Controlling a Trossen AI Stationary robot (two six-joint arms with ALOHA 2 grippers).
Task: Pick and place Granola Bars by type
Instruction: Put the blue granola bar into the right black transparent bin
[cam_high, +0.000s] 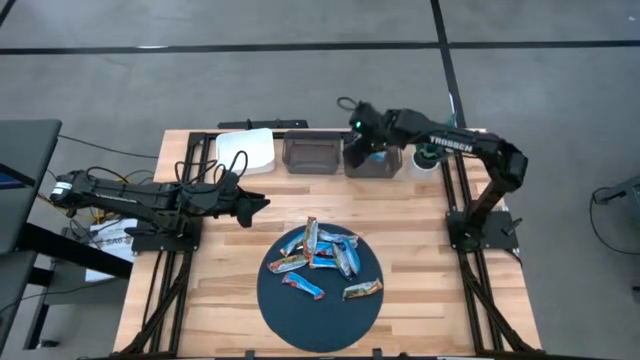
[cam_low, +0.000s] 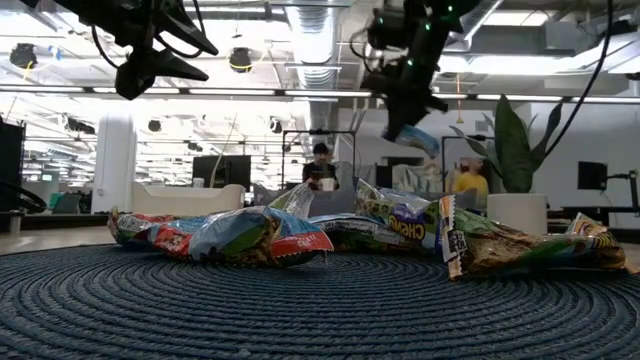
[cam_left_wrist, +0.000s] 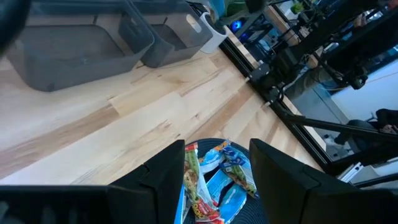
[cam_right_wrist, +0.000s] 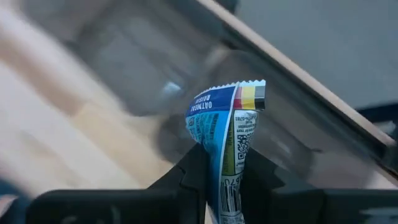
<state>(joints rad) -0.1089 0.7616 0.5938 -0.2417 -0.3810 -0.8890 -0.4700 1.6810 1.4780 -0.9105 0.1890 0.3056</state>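
Several granola bars (cam_high: 322, 262) in blue, red-orange and tan foil wrappers lie heaped on a round dark woven mat (cam_high: 320, 320); the low view shows the granola bars (cam_low: 260, 235) up close. My right gripper (cam_high: 366, 140) hovers over the grey bins at the table's far edge, shut on one blue-wrapped bar (cam_right_wrist: 225, 124). My left gripper (cam_high: 256, 205) is open and holds nothing. It hangs above the bare wood to the left of the mat, and the heap (cam_left_wrist: 214, 177) shows between its fingers. My right gripper (cam_right_wrist: 225, 183) pinches the blue bar between its two fingers, at a part of the wrapper (cam_right_wrist: 224, 165) below the crimped end (cam_right_wrist: 239, 93), which sticks out past the fingertips. The blue bar (cam_low: 420, 138) is lifted clear and hangs tilted below the gripper (cam_low: 403, 95).
Along the far edge stand a white container (cam_high: 247, 150), two grey bins (cam_high: 312, 153) (cam_high: 372, 162) and a small white-and-green thing (cam_high: 426, 160). Black frame rails run down both sides of the table. Bare wood lies between the mat and the bins.
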